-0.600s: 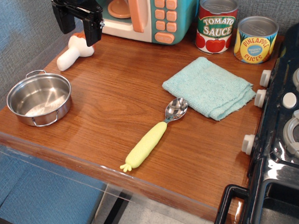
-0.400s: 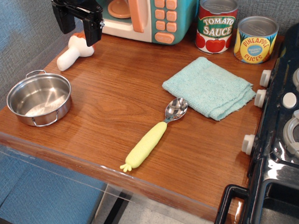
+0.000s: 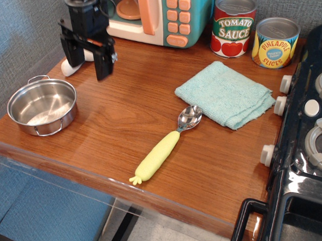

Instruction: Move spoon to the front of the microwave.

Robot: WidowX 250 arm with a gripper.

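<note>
**benchbot_77:** Wooden countertop [image 3: 122, 106] against a grey fabric wall was what we had to work with. Our gripper [image 3: 88, 58] hung up at the back left, jaws spread apart with nothing between them. The spoon [image 3: 165, 144] lay well off to the jaws' right and nearer the front edge, flat on the wood, its shiny bowl just beside the teal cloth [image 3: 225, 93], though we couldn't tell if the two touched. The microwave [image 3: 162, 14] sat right behind the jaws and a bit to their right.

**kira_mk2:** So how did we figure the grab should go?

**benchbot_77:** We reckoned we should go for the fat yellow-green handle around its middle, not the metal bowl, which looked slick and thin. The handle ran diagonally, so we'd have wanted the jaws turned to straddle it across its width, coming straight down so a finger didn't nudge it toward the edge. We'd also have kept clear of the cloth corner.

**kira_mk2:** And the headcount?

**benchbot_77:** We counted one spoon, one microwave, one cloth, one steel pot [image 3: 41, 107] to the jaws' left and forward, one white mushroom toy [image 3: 71, 65] partly hidden behind the jaws, one black stove [image 3: 310, 138] far right, and two cans: tomato sauce [image 3: 233, 25] and pineapple slices [image 3: 275, 42].
</note>
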